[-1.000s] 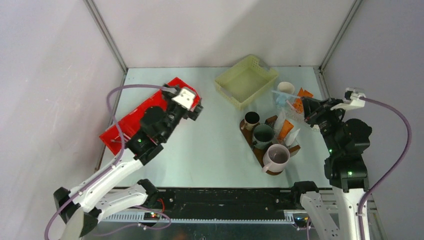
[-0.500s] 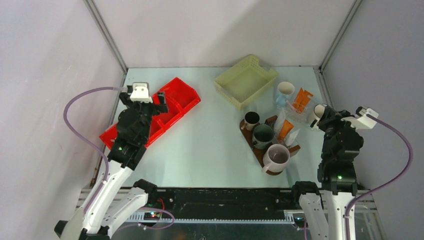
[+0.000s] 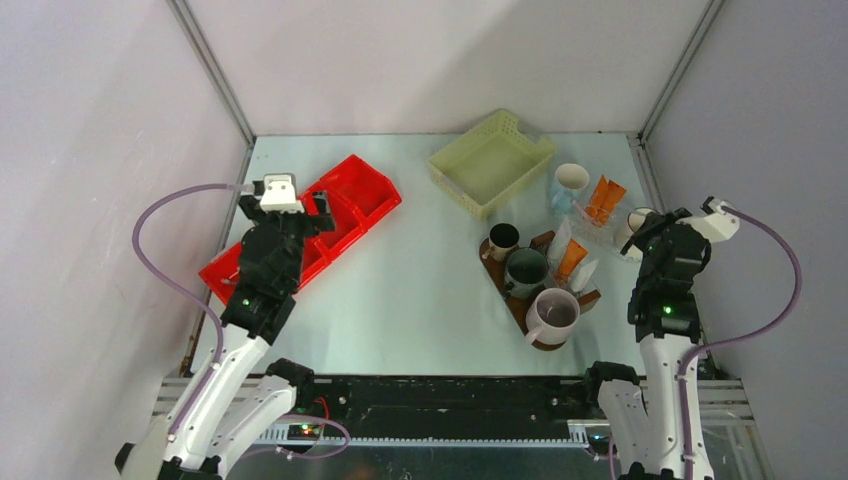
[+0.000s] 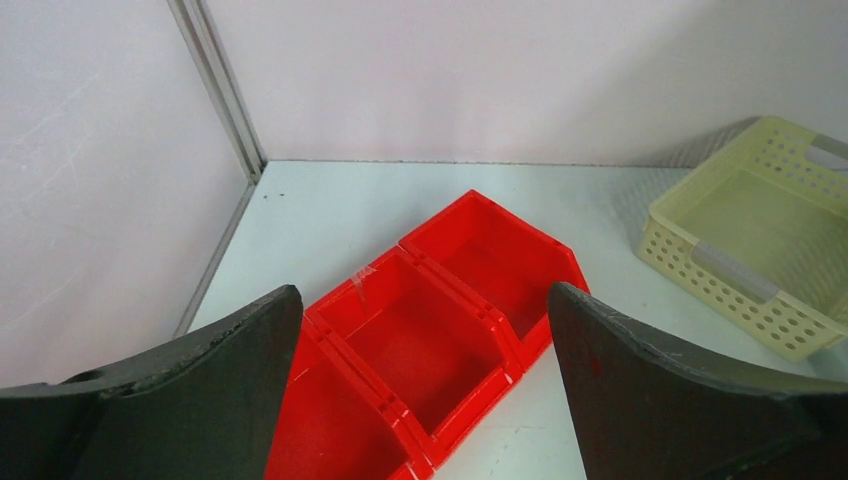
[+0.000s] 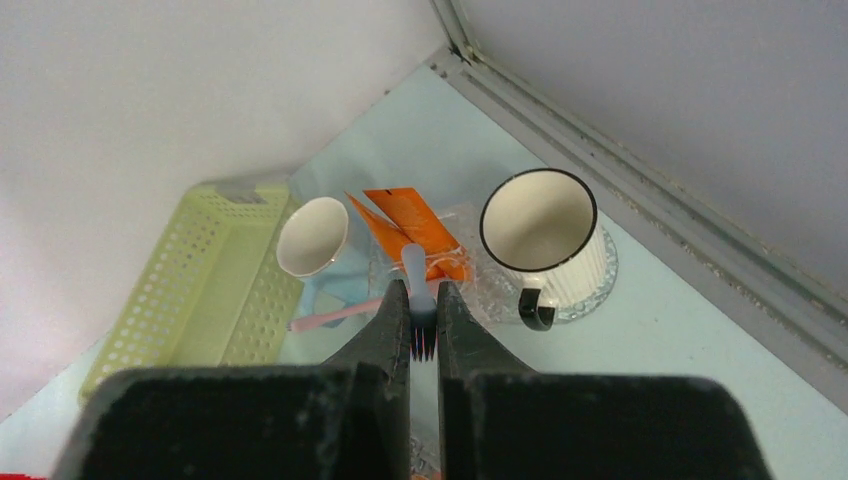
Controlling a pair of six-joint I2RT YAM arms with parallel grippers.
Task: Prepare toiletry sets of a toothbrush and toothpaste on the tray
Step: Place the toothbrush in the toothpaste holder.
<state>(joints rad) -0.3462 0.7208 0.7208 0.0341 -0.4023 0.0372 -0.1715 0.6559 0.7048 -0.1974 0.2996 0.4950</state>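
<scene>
In the right wrist view my right gripper [image 5: 422,300] is shut on the bristled head of a pale toothbrush [image 5: 413,268], whose handle points away over orange toothpaste tubes [image 5: 408,222] in a clear holder. From above, that gripper [image 3: 640,235] hangs at the table's right edge, right of the tray [image 3: 590,297]. The dark brown tray carries a small brown mug [image 3: 503,240], a green mug [image 3: 527,270] and a mauve-grey mug [image 3: 553,313], with an orange tube [image 3: 571,258] and white tubes beside them. My left gripper [image 4: 422,295] stands open and empty over the red bin [image 4: 430,340].
The pale yellow basket [image 3: 492,160] stands at the back. A white cup [image 5: 312,235], a pink toothbrush [image 5: 330,318] and a ribbed white mug [image 5: 545,240] stand near the right wall. The red bin [image 3: 345,215] lies at the left.
My left arm has swung back left along the red bin, still open. My right arm has drawn back rightward from the clear holder towards the right wall, still shut.
</scene>
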